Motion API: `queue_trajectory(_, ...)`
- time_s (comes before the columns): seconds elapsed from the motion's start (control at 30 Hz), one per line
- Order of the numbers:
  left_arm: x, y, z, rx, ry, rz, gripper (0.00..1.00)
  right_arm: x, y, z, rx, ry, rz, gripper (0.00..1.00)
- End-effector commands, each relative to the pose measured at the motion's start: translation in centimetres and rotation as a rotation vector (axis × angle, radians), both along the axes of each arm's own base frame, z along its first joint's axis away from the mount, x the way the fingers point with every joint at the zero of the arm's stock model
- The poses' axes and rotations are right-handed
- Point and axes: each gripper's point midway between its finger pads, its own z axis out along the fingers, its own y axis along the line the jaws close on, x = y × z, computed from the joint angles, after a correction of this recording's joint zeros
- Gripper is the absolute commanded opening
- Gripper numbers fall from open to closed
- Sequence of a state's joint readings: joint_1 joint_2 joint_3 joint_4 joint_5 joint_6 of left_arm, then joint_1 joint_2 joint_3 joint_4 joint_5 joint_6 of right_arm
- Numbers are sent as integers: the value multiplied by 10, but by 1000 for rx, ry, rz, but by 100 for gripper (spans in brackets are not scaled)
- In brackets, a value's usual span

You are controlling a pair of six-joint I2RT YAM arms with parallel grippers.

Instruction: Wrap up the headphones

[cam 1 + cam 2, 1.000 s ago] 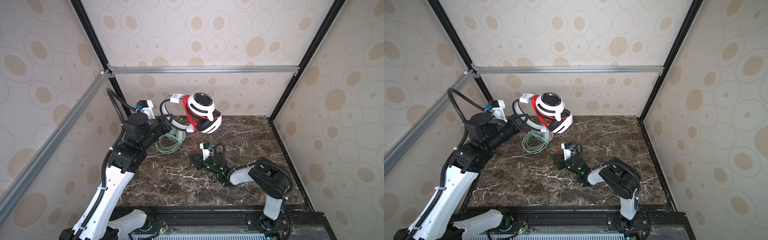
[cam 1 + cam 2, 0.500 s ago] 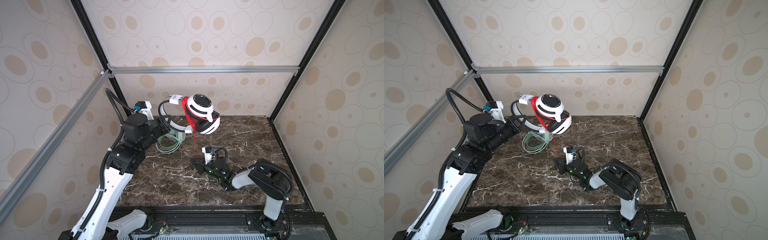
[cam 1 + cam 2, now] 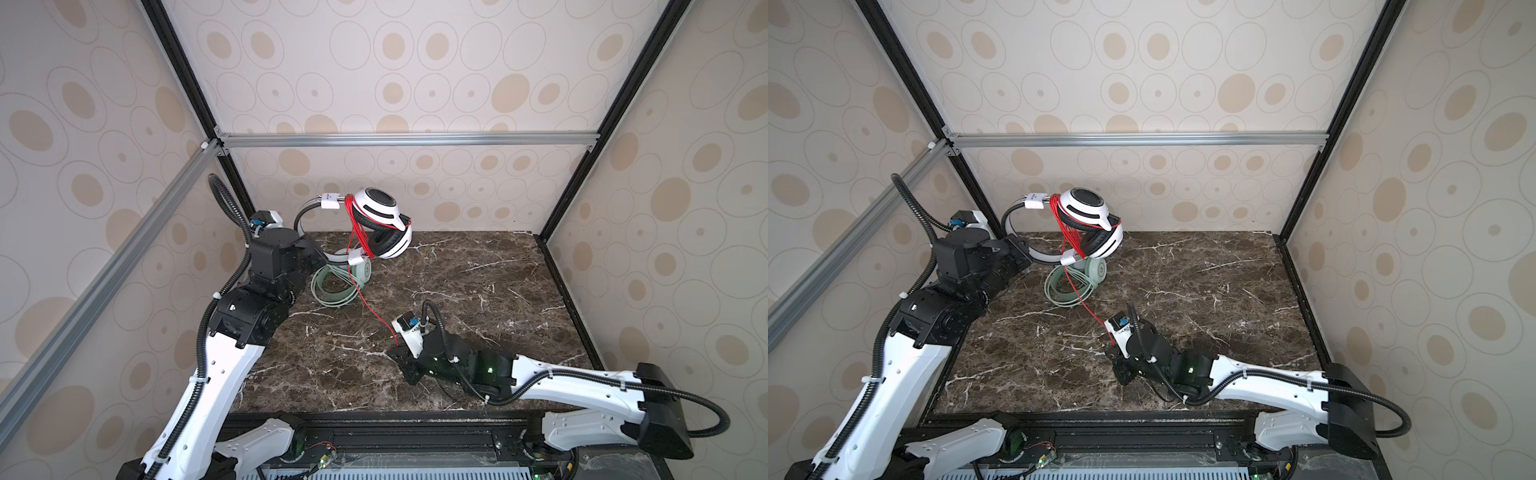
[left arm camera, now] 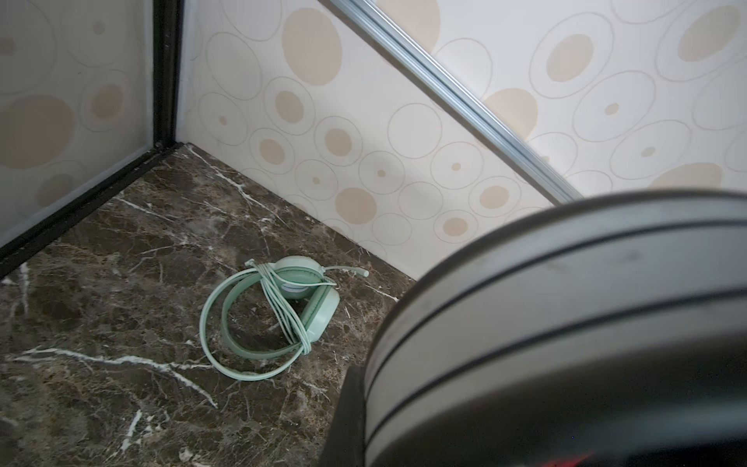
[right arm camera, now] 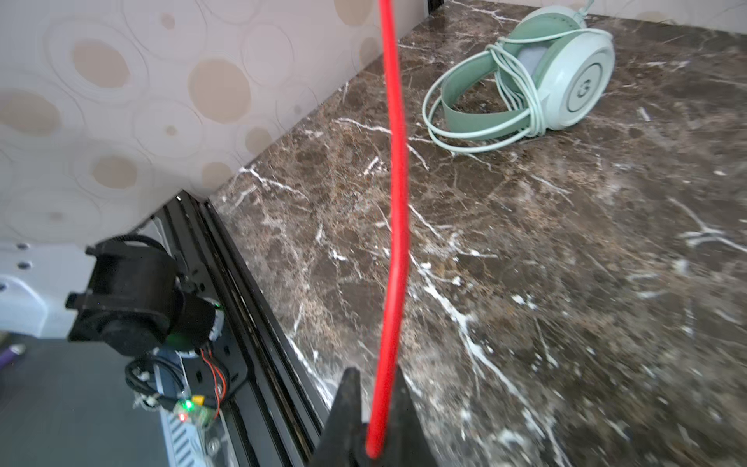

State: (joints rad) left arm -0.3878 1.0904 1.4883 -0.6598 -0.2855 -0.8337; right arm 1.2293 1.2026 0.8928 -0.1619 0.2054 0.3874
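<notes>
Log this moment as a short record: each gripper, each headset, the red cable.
left gripper: shut on the headband of the white-and-black headset, holding it above the table
right gripper: shut on the red cable, low over the table
red cable: several turns wound across the white-and-black headset, with one free stretch running down to the right gripper
mint-green headset: lying on the table at the back left, its own cable wrapped round it, untouched
left to do: wind on the red cable's free stretch

The white-and-black headset [image 3: 380,208], red cable [image 5: 398,161] partly wound round it, hangs aloft; mint-green headset [image 4: 319,311] lies flat below, apparently wrapped.
</notes>
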Motion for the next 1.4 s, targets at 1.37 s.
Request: queue_trajectory(1.37, -10, -84, 48, -365, 29, -406, 0, 5, -155, -64, -560, -115, -382, 0)
